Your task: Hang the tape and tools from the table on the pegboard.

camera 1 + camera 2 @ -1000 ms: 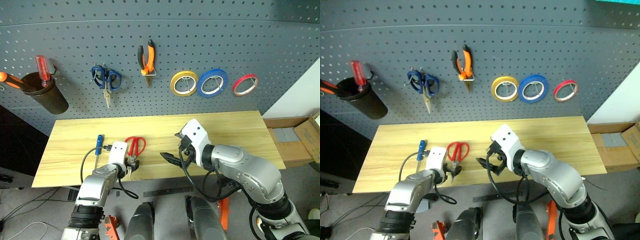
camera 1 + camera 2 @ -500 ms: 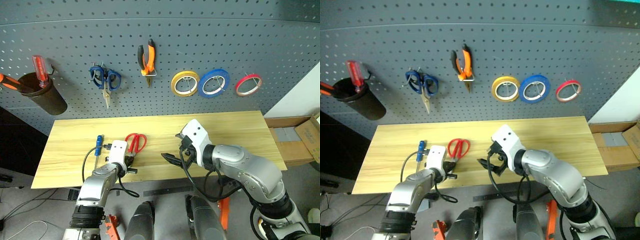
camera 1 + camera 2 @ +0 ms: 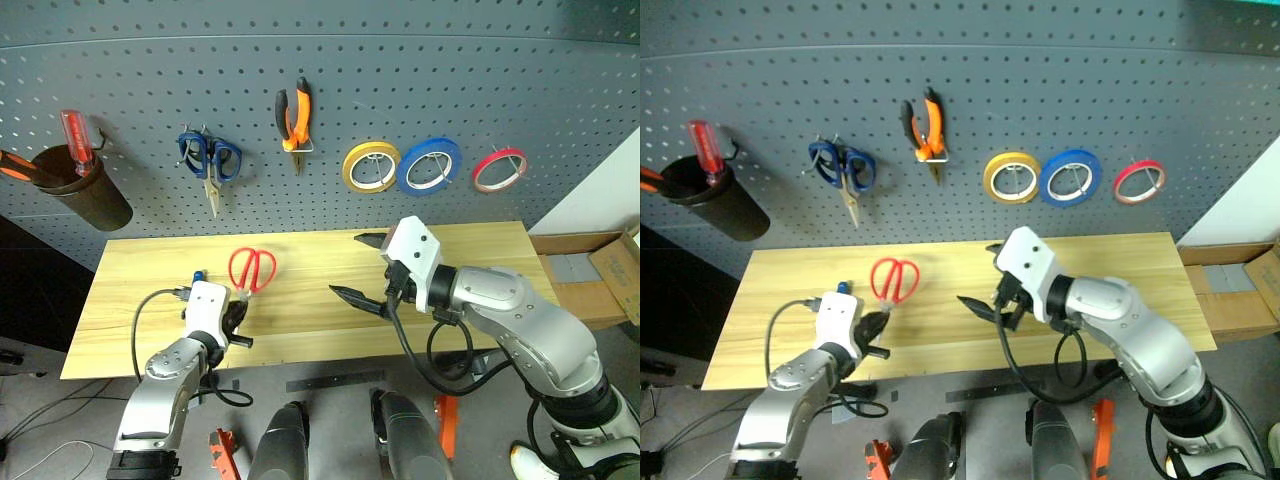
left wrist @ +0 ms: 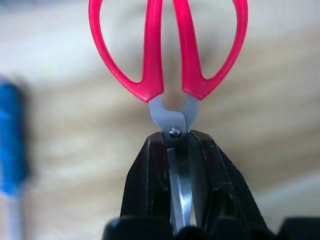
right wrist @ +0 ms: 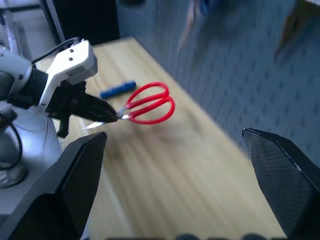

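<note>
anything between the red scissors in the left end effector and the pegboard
Nothing visible blocks them. The left end effector holds the red scissors by the blades, and bare table lies between them and the pegboard.

Glossy red plastic scissors (image 4: 167, 50) with steel blades; matt wood table (image 3: 480, 250).

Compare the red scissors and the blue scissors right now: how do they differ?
Handle colour: the red-handled scissors have red loops, the blue-handled scissors blue ones.
Place: the red pair is gripped at the blades by the shut left gripper over the table; the blue pair hangs on the pegboard.
Pose: red handles point up and away from the gripper; the blue pair hangs handles up, blades down.
Shared: steel blades, closed.
</note>
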`<action>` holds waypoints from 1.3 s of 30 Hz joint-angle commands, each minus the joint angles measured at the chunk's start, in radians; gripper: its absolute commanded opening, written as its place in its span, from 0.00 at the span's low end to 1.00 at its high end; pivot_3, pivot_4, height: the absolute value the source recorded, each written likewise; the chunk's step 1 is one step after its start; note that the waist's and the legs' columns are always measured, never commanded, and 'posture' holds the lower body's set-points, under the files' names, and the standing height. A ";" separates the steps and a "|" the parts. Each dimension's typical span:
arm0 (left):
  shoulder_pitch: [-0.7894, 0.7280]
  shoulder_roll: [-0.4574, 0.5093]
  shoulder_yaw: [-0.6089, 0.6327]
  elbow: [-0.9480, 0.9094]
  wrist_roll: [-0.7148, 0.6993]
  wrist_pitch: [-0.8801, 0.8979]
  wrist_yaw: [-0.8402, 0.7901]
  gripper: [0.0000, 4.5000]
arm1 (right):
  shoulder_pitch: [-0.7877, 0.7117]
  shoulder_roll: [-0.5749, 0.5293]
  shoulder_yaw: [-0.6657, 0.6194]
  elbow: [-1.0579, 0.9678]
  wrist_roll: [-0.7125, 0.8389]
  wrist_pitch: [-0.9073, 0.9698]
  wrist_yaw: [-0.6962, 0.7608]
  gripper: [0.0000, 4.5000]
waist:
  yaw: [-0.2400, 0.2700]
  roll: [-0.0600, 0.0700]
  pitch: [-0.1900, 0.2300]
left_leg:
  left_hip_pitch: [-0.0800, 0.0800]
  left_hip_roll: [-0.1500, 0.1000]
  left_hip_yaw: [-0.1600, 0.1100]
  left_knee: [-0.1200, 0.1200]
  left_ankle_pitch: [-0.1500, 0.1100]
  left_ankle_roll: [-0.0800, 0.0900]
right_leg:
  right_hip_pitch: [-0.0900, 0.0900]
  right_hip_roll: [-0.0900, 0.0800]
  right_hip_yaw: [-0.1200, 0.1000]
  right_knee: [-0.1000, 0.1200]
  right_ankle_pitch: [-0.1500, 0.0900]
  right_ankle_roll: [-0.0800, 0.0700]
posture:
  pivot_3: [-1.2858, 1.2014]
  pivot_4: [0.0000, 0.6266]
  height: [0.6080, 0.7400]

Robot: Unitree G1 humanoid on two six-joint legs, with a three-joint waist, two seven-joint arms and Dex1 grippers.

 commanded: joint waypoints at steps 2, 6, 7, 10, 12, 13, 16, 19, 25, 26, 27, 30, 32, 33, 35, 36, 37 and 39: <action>0.057 0.009 0.051 -0.112 0.007 -0.170 -0.016 0.05 | -0.015 -0.028 -0.067 -0.031 0.058 -0.090 0.121 1.00 | 0.001 0.000 0.000 | 0.000 0.000 0.001 0.000 -0.001 0.001 | 0.000 0.000 0.000 0.000 0.000 0.000 | 0.48 0.39 1.00; 0.096 0.011 0.060 -0.186 0.014 -0.245 -0.018 0.05 | -0.026 -0.042 -0.079 0.007 0.052 -0.150 0.178 1.00 | 0.002 0.000 -0.001 | 0.000 0.000 0.002 0.000 -0.001 0.002 | 0.000 0.000 0.001 0.000 0.000 0.000 | 0.49 0.36 1.00; 0.105 0.010 0.068 -0.216 0.017 -0.260 -0.012 0.05 | -0.031 -0.048 -0.079 0.019 0.046 -0.164 0.194 1.00 | 0.002 -0.001 -0.001 | 0.000 0.000 0.002 0.001 -0.001 0.002 | 0.000 0.000 0.001 0.000 0.000 0.000 | 0.49 0.36 1.00; 0.106 0.014 0.088 -0.267 0.035 -0.290 0.009 0.05 | -0.045 -0.059 -0.077 0.053 0.034 -0.195 0.227 1.00 | 0.004 -0.001 -0.001 | 0.000 0.000 0.003 0.001 -0.001 0.002 | 0.000 0.000 0.001 0.000 0.000 0.000 | 0.50 0.34 1.00; 0.085 0.014 0.112 -0.296 0.047 -0.299 0.033 0.05 | -0.056 -0.064 -0.071 0.073 0.025 -0.214 0.245 1.00 | 0.006 -0.001 -0.002 | 0.000 0.000 0.003 0.002 -0.001 0.002 | 0.000 0.000 0.001 0.001 0.000 0.000 | 0.50 0.33 1.00; 0.068 0.014 0.126 -0.313 0.044 -0.289 0.047 0.05 | -0.062 -0.066 -0.069 0.080 0.023 -0.218 0.253 1.00 | 0.007 -0.002 -0.002 | 0.000 0.000 0.003 0.002 -0.001 0.002 | 0.000 0.000 0.001 0.001 0.000 0.000 | 0.50 0.33 1.00; 0.023 0.025 0.142 -0.356 0.056 -0.281 0.061 0.05 | -0.073 -0.073 -0.066 0.099 0.014 -0.235 0.276 1.00 | 0.012 -0.003 -0.003 | 0.000 0.000 0.003 0.002 -0.001 0.002 | 0.000 0.000 0.001 0.001 0.001 0.000 | 0.50 0.32 1.00; 0.014 0.026 0.146 -0.365 0.060 -0.271 0.068 0.05 | -0.082 -0.071 -0.063 0.120 -0.001 -0.253 0.292 1.00 | 0.013 -0.002 -0.004 | 0.000 0.000 0.004 0.003 -0.001 0.002 | 0.000 0.000 0.002 0.001 0.002 0.002 | 0.51 0.31 1.00; -0.032 0.027 0.140 -0.327 0.069 -0.254 0.072 0.05 | -0.089 -0.063 -0.062 0.161 -0.024 -0.283 0.311 1.00 | 0.024 -0.003 -0.004 | 0.001 0.000 0.005 0.003 -0.001 0.002 | 0.000 0.000 0.002 0.001 0.002 0.002 | 0.51 0.30 1.00; -0.041 0.028 0.142 -0.313 0.071 -0.250 0.074 0.05 | -0.090 -0.062 -0.062 0.168 -0.026 -0.288 0.314 1.00 | 0.025 -0.003 -0.004 | 0.001 0.000 0.005 0.004 -0.001 0.002 | 0.000 0.000 0.002 0.001 0.002 0.002 | 0.51 0.30 1.00; -0.047 0.029 0.145 -0.304 0.072 -0.248 0.075 0.05 | -0.090 -0.061 -0.063 0.172 -0.029 -0.290 0.316 1.00 | 0.026 -0.003 -0.005 | 0.001 0.000 0.005 0.004 -0.001 0.002 | 0.000 0.000 0.002 0.001 0.002 0.002 | 0.51 0.30 1.00; -0.087 0.031 0.149 -0.249 0.073 -0.239 0.080 0.05 | -0.091 -0.058 -0.064 0.184 -0.040 -0.301 0.324 1.00 | 0.026 -0.003 -0.005 | 0.001 0.000 0.005 0.004 -0.001 0.002 | 0.000 0.000 0.002 0.001 0.003 0.002 | 0.50 0.31 1.00; -0.115 0.030 0.147 -0.211 0.068 -0.227 0.082 0.05 | -0.091 -0.057 -0.064 0.188 -0.044 -0.305 0.325 1.00 | 0.026 -0.003 -0.005 | 0.001 0.000 0.005 0.004 -0.001 0.002 | 0.000 0.000 0.002 0.002 0.003 0.002 | 0.50 0.32 1.00; -0.126 0.035 0.135 -0.194 0.072 -0.233 0.074 0.05 | -0.093 -0.055 -0.063 0.188 -0.046 -0.308 0.324 1.00 | 0.026 -0.003 -0.005 | 0.001 0.000 0.005 0.004 -0.001 0.002 | 0.000 0.000 0.002 0.002 0.003 0.002 | 0.50 0.32 1.00; -0.147 0.041 0.111 -0.162 0.077 -0.234 0.057 0.05 | -0.098 -0.048 -0.066 0.190 -0.050 -0.316 0.320 1.00 | 0.025 -0.003 -0.005 | 0.001 0.000 0.005 0.004 -0.001 0.002 | 0.000 0.000 0.002 0.002 0.003 0.002 | 0.50 0.32 1.00; -0.154 0.043 0.104 -0.151 0.079 -0.238 0.054 0.05 | -0.101 -0.044 -0.068 0.191 -0.052 -0.319 0.318 1.00 | 0.025 -0.003 -0.005 | 0.001 0.000 0.005 0.004 -0.001 0.002 | 0.000 0.000 0.002 0.002 0.003 0.002 | 0.49 0.33 1.00; -0.167 0.045 0.093 -0.135 0.081 -0.237 0.046 0.05 | -0.108 -0.034 -0.073 0.192 -0.053 -0.325 0.311 1.00 | 0.025 -0.003 -0.005 | 0.001 0.000 0.005 0.004 -0.001 0.002 | 0.000 0.000 0.002 0.002 0.003 0.002 | 0.49 0.33 1.00; -0.185 0.050 0.073 -0.112 0.084 -0.238 0.032 0.05 | -0.122 -0.013 -0.084 0.185 -0.048 -0.328 0.296 1.00 | 0.024 -0.003 -0.005 | 0.001 0.000 0.005 0.004 -0.001 0.002 | 0.000 0.000 0.002 0.002 0.003 0.002 | 0.49 0.33 1.00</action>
